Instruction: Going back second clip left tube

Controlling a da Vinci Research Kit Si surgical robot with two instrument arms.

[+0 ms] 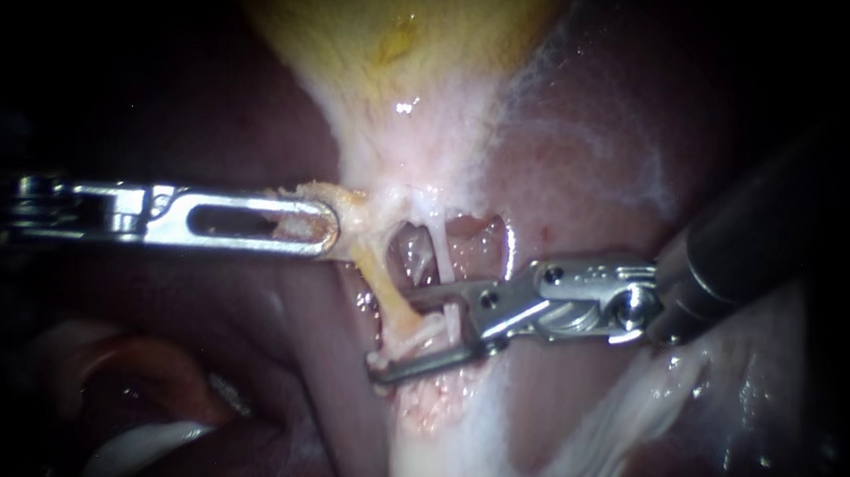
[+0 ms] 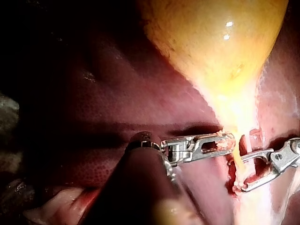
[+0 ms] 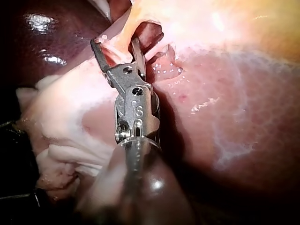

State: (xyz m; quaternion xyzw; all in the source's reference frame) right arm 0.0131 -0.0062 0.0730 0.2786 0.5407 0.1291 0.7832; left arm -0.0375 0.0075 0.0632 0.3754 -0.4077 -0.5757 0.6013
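Left instrument (image 1: 324,224) was noted with its claw pinching tissue (image 1: 366,205) under the gallbladder (image 1: 407,38), right instrument (image 1: 399,333) with its claw spread astride the left tube (image 1: 374,274), which could be snagged or torn by 1 tip if dragged out askew.

gallbladder (image 1: 407,38): ochre-yellow, with small white glints
liver (image 2: 93,171): dark maroon, finely stippled with paler dots
neck tissue (image 1: 384,168): cream-white
left tube (image 1: 386,283): pale yellow
left instrument (image 1: 324,224): bright silver
right instrument (image 1: 398,337): silver jaws, dark grey shaft
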